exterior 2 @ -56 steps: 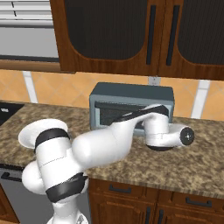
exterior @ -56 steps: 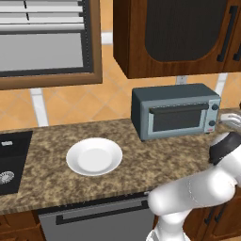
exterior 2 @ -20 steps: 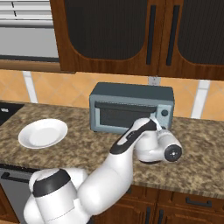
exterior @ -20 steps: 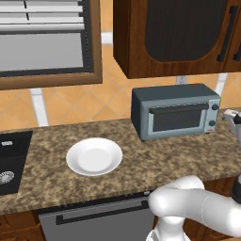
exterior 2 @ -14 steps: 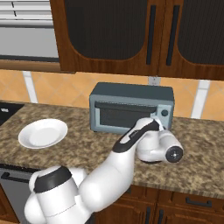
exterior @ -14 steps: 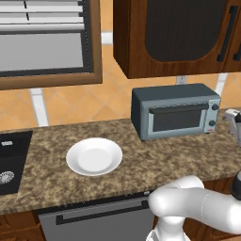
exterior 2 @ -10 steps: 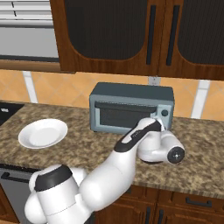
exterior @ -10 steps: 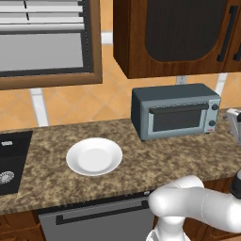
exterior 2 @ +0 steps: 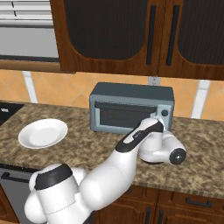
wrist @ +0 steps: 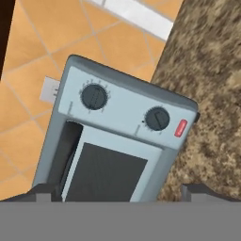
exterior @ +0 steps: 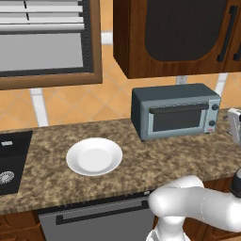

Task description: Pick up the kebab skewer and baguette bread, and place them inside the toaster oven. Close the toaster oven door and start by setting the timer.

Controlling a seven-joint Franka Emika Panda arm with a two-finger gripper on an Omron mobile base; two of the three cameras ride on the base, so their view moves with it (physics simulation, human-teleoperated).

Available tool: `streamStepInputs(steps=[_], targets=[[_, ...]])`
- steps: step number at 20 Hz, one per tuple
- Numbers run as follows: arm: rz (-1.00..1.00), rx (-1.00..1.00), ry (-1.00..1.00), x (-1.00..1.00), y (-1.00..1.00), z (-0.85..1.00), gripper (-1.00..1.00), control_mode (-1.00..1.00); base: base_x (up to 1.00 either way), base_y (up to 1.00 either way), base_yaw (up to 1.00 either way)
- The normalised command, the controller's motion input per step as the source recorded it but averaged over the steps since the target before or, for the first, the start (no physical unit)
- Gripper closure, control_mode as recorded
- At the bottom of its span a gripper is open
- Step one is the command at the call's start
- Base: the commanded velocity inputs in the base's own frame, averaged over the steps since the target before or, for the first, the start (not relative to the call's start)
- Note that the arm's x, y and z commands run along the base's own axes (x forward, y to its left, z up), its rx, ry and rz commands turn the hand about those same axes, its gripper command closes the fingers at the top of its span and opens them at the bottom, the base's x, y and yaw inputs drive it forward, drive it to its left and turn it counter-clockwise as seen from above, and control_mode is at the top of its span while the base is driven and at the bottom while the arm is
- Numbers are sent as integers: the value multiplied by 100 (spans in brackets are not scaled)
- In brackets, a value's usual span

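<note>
- Speckled brown granite table [exterior: 155, 164] runs below dark wood wall cabinets [exterior 2: 131, 35] and an orange tiled backsplash [exterior: 113, 103].
- On it, against the backsplash, stands the toaster oven [exterior: 175, 110], at about 2 o'clock from the white plate [exterior: 94, 156] in the left base view.
- The toaster oven door [exterior: 179, 118] stands upright and closed, its bar handle [exterior: 178, 108] along the top edge.
- Two round knobs [wrist: 94, 96] and a small red button [wrist: 180, 128] sit on the oven's right-hand panel; the hand view shows them rolled sideways.
- The plate lies bare, well apart from the oven.
- The end effector [wrist: 122, 190] hovers in front of the oven's knob side, its fingertips [wrist: 200, 190] spread wide with nothing between them.
- A dark sink [exterior: 9, 162] sits at the plate's 9 o'clock; a dishwasher front [exterior: 94, 221] lies under the table edge.
</note>
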Motion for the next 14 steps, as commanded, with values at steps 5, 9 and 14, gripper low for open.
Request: streamStepInputs(steps=[5,9,14], targets=[[0,2,0,0,17,0,-100,-100,0,0,0],[0,0,0,1,7,-6,-100,-100,0,0,0],[0,0,0,1,0,-11,-100,-100,0,0,0]])
